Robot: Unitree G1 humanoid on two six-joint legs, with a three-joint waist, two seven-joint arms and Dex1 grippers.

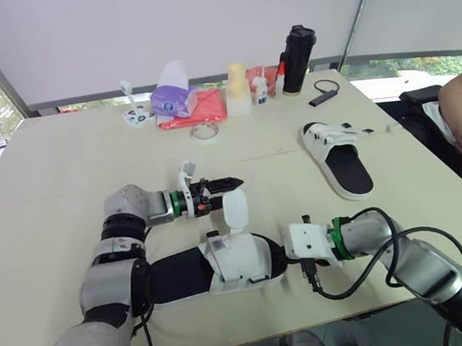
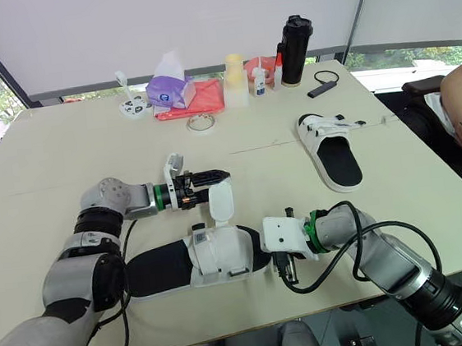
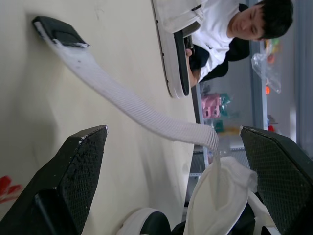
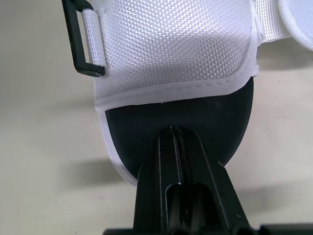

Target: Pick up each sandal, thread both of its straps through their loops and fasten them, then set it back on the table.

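Lying at the near edge of the pale bench (image 1: 64,157), one white sandal (image 1: 224,264) with a black sole has a strap (image 1: 236,209) standing up. The right claw (image 4: 173,134) is closed tight on the sandal's toe end. The left claw (image 1: 233,180) is wide open beside that strap and grips nothing. A label (image 1: 217,245) on the sandal is too small to read. The second sandal (image 1: 339,158) lies toward the right edge, where a person (image 1: 460,112) is cut off. White blinds (image 1: 198,19) hang behind.

near sandal (image 1: 234,261): white straps, black footbed | far sandal (image 1: 342,160): white, black | flask (image 1: 295,50): black
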